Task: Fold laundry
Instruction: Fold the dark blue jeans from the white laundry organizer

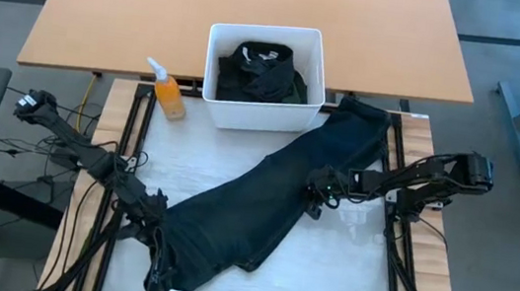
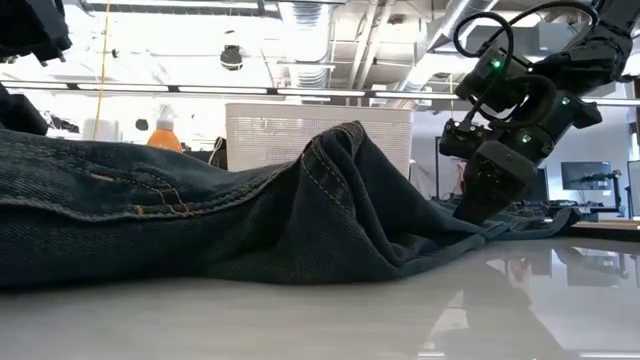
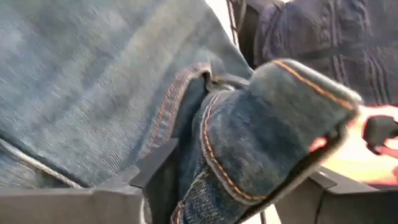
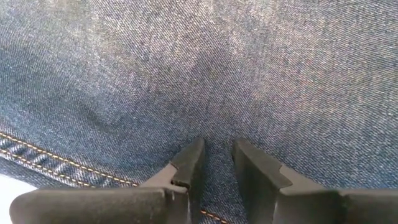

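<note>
Right gripper [image 4: 214, 165] rests on jeans [image 1: 274, 192] at mid-leg, fingers nearly together on denim fold. Left gripper [image 3: 236, 186] at waistband end, jaws spread, thick folded hem between them. High view shows jeans diagonal across worktop [image 1: 343, 275], white bin [image 1: 260, 116] holding dark laundry [image 1: 259, 74], orange bottle [image 1: 169, 95].

arms: black, jointed | cables: black loops | lights: small green LEDs | wrist housings: blocky
</note>
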### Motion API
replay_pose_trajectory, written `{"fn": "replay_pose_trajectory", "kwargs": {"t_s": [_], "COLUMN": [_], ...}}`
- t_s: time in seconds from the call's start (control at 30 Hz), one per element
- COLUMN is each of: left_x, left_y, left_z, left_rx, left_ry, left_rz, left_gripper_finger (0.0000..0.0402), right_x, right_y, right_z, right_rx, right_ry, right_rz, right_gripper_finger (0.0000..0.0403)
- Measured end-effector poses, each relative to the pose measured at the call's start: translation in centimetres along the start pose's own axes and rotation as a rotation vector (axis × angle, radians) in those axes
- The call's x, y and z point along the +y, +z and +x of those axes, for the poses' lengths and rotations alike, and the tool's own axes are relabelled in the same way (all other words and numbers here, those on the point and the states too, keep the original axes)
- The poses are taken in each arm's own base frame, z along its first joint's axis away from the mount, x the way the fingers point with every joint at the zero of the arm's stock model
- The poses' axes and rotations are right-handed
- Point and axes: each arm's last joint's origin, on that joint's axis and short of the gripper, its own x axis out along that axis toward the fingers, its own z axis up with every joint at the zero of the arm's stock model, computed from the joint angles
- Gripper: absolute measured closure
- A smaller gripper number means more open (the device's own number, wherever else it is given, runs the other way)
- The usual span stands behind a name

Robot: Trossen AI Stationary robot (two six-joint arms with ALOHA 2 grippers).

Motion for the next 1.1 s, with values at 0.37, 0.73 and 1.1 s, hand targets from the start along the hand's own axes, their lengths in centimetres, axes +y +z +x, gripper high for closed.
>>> {"fn": "replay_pose_trajectory", "kwargs": {"t_s": [0.37, 0.73, 1.1], "left_x": [0.7, 0.7, 0.7], "left_y": [-0.5, 0.5, 1.3], "left_z": [-1.3, -0.7, -0.4], "left_rx": [0.026, -0.120, -0.244], "left_ry": [0.031, 0.112, 0.185], "left_rz": [-0.072, 0.032, 0.078], "left_gripper_finger": [0.0180, 0.0184, 0.0184], "right_x": [0.4, 4.6, 10.7], "right_y": [-0.1, 3.3, 6.3], "right_z": [0.0, -3.8, -4.5], "right_rx": [0.005, -0.197, -0.603], "right_ry": [0.019, 0.170, 0.334], "right_rz": [-0.028, -0.196, -0.398], "right_gripper_finger": [0.0285, 0.0285, 0.0285]}}
